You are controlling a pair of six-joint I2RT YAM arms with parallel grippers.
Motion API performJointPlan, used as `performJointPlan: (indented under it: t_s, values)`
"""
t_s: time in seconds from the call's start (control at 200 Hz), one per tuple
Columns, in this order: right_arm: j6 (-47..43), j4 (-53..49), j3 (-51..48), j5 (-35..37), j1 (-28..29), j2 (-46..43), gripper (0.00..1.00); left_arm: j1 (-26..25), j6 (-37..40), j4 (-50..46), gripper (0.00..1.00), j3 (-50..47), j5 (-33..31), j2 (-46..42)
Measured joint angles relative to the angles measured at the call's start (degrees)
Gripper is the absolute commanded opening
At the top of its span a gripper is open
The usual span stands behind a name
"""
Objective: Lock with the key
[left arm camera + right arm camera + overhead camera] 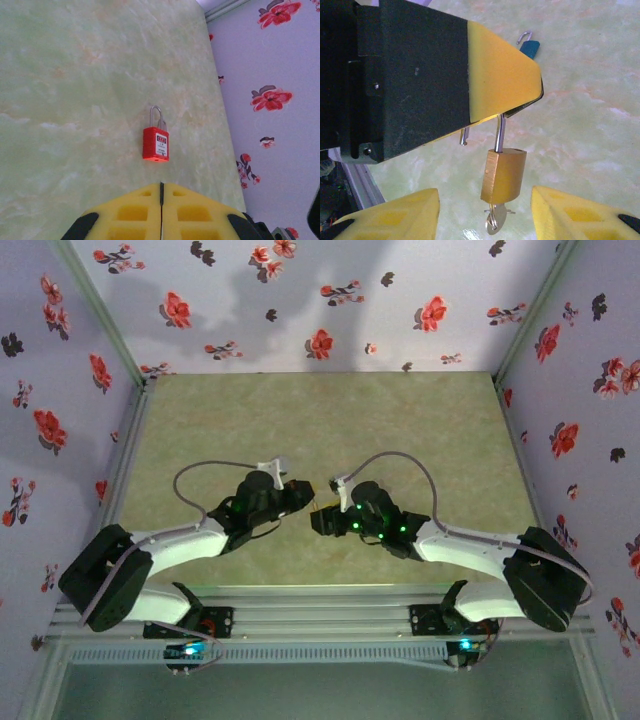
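A brass padlock (pixel 503 175) hangs in the air by its open shackle (pixel 499 132). My left gripper (pixel 536 92) is shut on the top of that shackle. The shackle's free leg (pixel 464 137) sticks out below the left finger. A key (pixel 495 221) on a small ring sits in the underside of the lock body. My right gripper (pixel 484 194) is open, with a yellow finger (pixel 400 217) on each side of the lock and key, touching neither. In the top view the left gripper (pixel 300 502) and right gripper (pixel 322 520) meet tip to tip above the near middle of the table.
A red padlock (pixel 156 143) lies flat on the green marbled table (pixel 75 100), just ahead of the left gripper (pixel 161 186). A blue padlock (pixel 529 47) with an open shackle lies farther back. Flowered walls (pixel 300 300) close in the table on three sides.
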Motion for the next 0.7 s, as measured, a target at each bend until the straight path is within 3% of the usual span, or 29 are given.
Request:
performJointPlan:
  t_s: [0.7]
  values:
    - [-0.37,-1.75,0.17,3.96,0.0,0.0,0.34,-2.19,-0.52,-0.42,0.0,1.7,0.02,0.28]
